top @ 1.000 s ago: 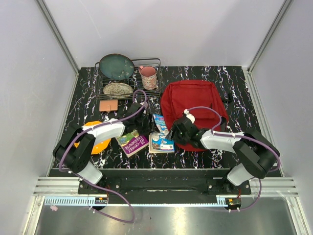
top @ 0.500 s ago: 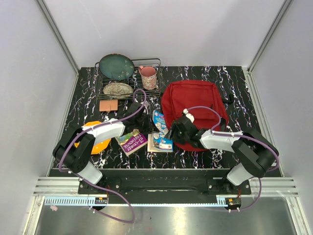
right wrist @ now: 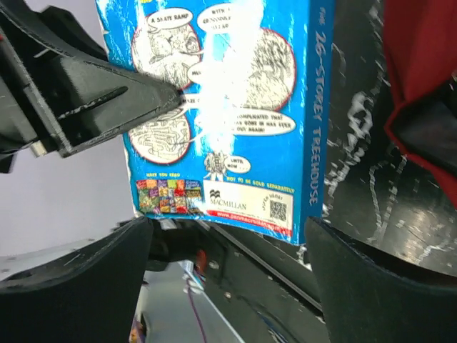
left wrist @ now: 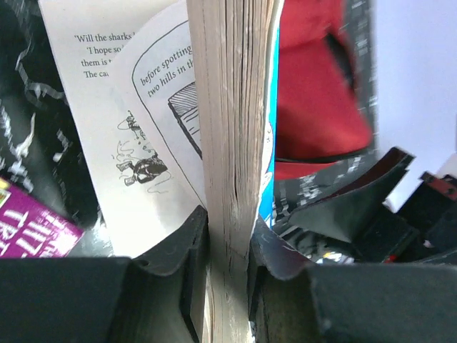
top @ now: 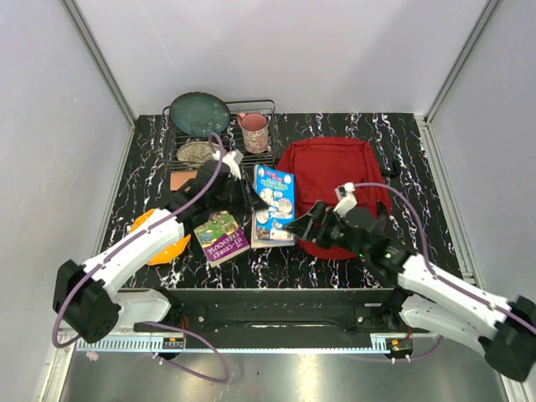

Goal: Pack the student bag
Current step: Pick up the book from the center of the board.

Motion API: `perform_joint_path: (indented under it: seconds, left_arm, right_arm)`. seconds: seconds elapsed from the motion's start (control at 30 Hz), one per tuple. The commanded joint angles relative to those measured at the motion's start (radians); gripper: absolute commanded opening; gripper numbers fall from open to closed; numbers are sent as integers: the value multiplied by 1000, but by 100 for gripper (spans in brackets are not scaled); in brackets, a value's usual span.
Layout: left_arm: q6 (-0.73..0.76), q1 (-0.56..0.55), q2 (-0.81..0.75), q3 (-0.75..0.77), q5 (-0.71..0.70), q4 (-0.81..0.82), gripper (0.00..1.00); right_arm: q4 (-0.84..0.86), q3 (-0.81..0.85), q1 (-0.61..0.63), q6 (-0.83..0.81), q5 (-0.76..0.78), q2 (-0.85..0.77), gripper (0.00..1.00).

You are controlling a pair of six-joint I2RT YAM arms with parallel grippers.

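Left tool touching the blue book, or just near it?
Touching. Left wrist view: the left tool clamps the blue book, fingers pressed on both sides, no gap.

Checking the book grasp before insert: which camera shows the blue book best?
Right wrist: the blue book fills the frame, with its back cover and spine readable. The left wrist view shows its page edge, clamped in the left gripper. The top view shows it small, held up just left of the backpack.

Overhead view; both wrist close-ups on book point(left wrist: 228, 143)
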Motion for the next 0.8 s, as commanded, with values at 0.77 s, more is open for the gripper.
perform_joint_path:
  seconds: [0.77]
  left_arm:
    - [-63,7,-176,47,472,308,0]
  right_arm:
    - [117,109,4,-43,12,-113,89]
